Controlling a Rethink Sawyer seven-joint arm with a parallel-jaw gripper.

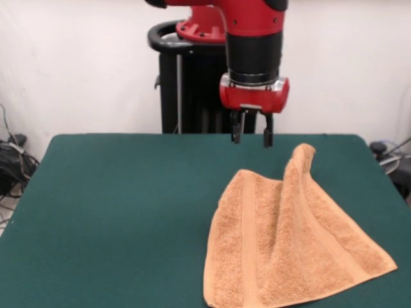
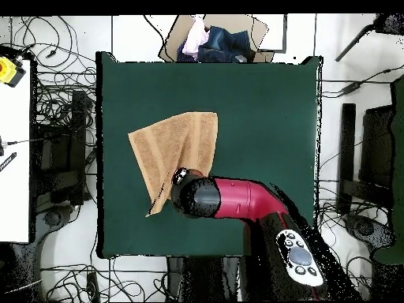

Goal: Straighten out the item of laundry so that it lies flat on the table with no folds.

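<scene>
Towel (image 1: 289, 250) lies at the front view's lower right on the green table (image 1: 115, 212), one corner peaked upward. Spread and empty, the gripper (image 1: 252, 133) hangs above it; overhead, the arm (image 2: 237, 199) hides it.

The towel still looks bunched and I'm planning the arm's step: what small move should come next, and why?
Probably lower the open end effector onto the raised peak of the towel and grip it. It hangs empty up and to the left of that ridge, and the fold there keeps the cloth from lying flat on the table.
</scene>
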